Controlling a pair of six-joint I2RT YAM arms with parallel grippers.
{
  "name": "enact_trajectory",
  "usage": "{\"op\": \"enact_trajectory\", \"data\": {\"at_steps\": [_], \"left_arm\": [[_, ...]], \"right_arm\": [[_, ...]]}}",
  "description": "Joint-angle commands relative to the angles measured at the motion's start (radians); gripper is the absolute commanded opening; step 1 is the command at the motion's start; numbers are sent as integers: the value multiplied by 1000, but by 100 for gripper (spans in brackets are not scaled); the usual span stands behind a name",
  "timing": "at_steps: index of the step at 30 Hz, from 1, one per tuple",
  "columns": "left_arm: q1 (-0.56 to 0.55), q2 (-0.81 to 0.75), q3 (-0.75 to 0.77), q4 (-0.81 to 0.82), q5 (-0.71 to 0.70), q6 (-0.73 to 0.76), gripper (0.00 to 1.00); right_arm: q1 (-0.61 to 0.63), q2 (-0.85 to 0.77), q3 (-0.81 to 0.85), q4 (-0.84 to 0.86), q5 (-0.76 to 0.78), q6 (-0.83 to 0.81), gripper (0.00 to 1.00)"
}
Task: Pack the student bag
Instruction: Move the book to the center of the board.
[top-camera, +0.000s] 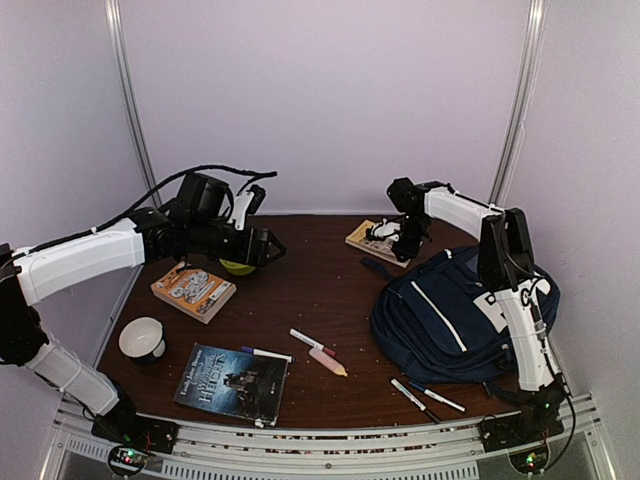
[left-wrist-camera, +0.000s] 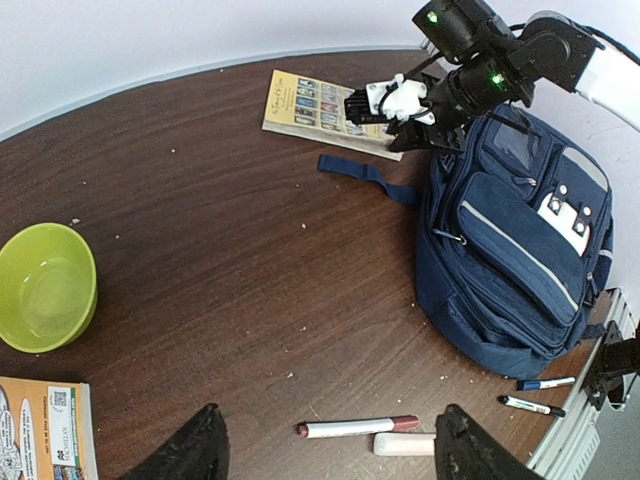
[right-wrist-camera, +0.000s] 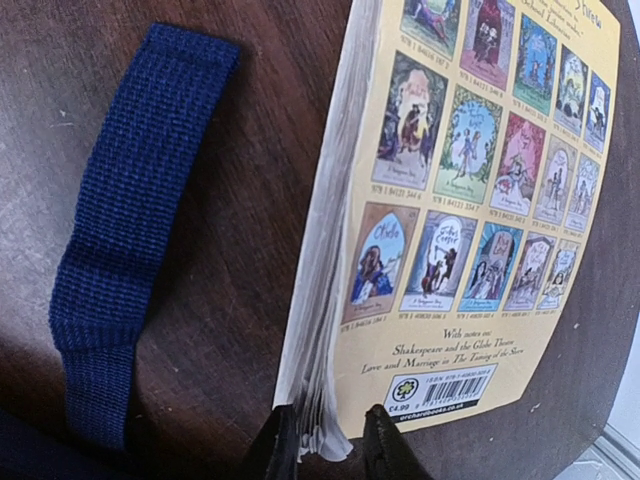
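The student bag (top-camera: 455, 315) lies flat on the table (top-camera: 300, 290) with its front side up. Its long way runs from its top end, just beside the right gripper (right-wrist-camera: 330, 432), back to the near edge of the table. Its blue strap (right-wrist-camera: 120, 230) lies flat, left of those jaws. The right jaws sit on both sides of one corner of the yellow book (right-wrist-camera: 470, 200). I cannot tell if they squeeze it. The left gripper (left-wrist-camera: 330, 412) has its jaws spread wide with nothing in them. The bag is far off to their right. A red-capped pen (left-wrist-camera: 355, 427) lies on the table under the gap between them.
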Motion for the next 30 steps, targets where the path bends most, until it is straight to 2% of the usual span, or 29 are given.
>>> {"op": "enact_trajectory", "data": {"at_steps": [1, 5, 14, 30], "left_arm": [[-5, 4, 4, 20, -22, 11, 72], [-5, 13, 18, 7, -29, 25, 72], [-5, 39, 57, -28, -36, 53, 73], [-5, -42, 6, -74, -74, 44, 73]], "right_arm": [[9, 33, 41, -17, 43, -35, 23], [11, 37, 41, -19, 37, -56, 19], [36, 27, 36, -24, 20, -86, 0], [221, 30, 66, 84, 88, -38, 0]]}}
